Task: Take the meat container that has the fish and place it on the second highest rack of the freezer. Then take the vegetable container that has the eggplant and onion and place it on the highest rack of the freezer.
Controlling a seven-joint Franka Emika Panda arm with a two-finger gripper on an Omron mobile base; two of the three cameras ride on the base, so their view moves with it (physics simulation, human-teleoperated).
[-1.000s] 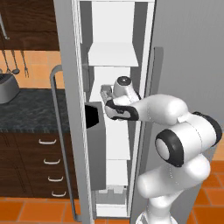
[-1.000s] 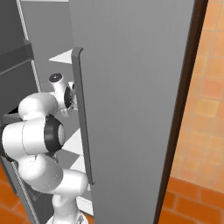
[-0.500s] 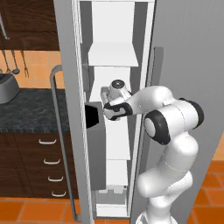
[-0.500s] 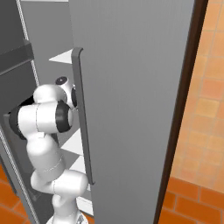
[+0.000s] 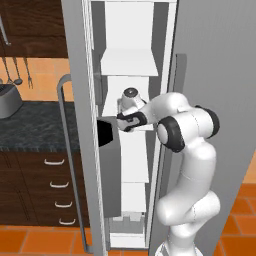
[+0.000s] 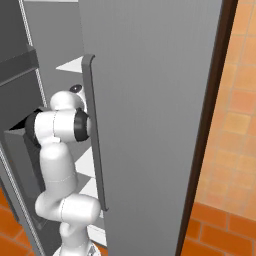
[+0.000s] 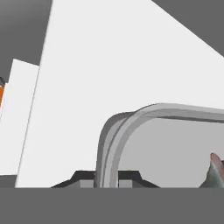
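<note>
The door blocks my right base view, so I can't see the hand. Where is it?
Observer: In the left base view the hand is inside the freezer, at the second shelf down of those in view.
Operator: Is it holding anything?
Observer: In the hand view the rim of a grey container runs between its tips.
Operator: Is the fish in it?
Observer: A pinkish-grey piece shows at the right edge of the hand view, inside the rim. Too little of it is in view to name it.
</note>
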